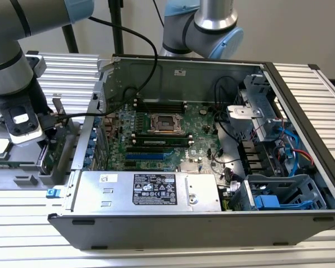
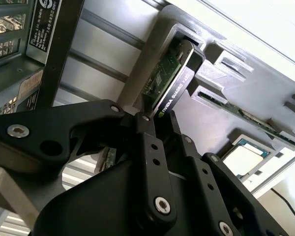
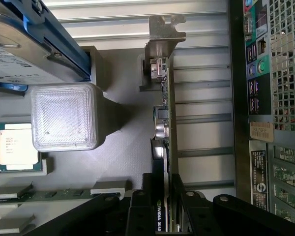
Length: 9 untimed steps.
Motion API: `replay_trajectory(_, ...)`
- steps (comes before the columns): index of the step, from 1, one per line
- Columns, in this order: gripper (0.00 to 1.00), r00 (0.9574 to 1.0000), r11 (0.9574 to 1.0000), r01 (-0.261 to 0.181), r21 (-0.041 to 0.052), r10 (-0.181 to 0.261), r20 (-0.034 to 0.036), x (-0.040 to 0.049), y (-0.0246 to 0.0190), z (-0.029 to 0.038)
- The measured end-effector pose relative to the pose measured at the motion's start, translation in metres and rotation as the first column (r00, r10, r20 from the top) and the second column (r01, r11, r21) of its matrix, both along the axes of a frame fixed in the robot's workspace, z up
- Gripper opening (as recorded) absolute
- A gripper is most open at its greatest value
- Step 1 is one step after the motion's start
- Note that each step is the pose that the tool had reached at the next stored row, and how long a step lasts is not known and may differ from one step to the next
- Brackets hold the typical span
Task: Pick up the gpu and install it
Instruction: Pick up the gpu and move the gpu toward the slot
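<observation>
While the flat green-and-black gpu card (image 3: 163, 147) stands edgewise in its grey plastic holder (image 3: 123, 162) outside the open computer case (image 1: 184, 229), we see the black fingers (image 3: 140, 216) clamped on it — grasped, not yet lifted or installed.

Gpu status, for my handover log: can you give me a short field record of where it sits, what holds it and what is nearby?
gpu: standing on edge in a slot of the grey holder
silver bracket: at the end away from the tool
tool: shut on the gpu, pressing both faces, as it looks in both wrist views
installed: no, not in the open case
nearby: hard drive with blue rails; processor chip
</observation>
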State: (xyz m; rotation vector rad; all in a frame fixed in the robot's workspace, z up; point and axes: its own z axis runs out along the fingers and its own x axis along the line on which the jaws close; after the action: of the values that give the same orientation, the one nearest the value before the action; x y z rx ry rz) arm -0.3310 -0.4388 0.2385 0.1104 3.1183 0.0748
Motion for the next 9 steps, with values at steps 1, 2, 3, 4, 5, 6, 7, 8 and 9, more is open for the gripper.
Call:
replay_trajectory(1,0.0,1.0,1.0,0.0,0.0001,0.0,0.0,0.0,0.0,-0.0001)
replay_trajectory(2,0.0,1.0,1.0,0.0,0.0001,0.0,0.0001,0.0,0.0,-0.0001)
replay_trajectory(3,0.0,1.0,1.0,0.0,0.0,0.0,0.0001,0.0,0.0,-0.0001)
replay_trajectory(4,0.0,1.0,1.0,0.0,0.0,0.0,0.0,0.0,0.0,-0.0001)
replay_trajectory(5,0.0,1.0,1.0,0.0,0.0,0.0,0.0,0.0,0.0,-0.0001)
replay_trajectory(6,0.0,1.0,1.0,0.0,0.0,0.0,0.0001,0.0,0.0,-0.0002)
replay_trajectory(7,0.0,1.0,1.0,0.0,0.0,0.0,0.0,0.0,0.0,-0.0002)
replay_trajectory(8,0.0,1.0,1.0,0.0,0.0,0.0,0.0,0.0,0.0,-0.0002)
replay_trajectory(9,0.0,1.0,1.0,0.0,0.0001,0.0,0.0,0.0,0.0,-0.0002)
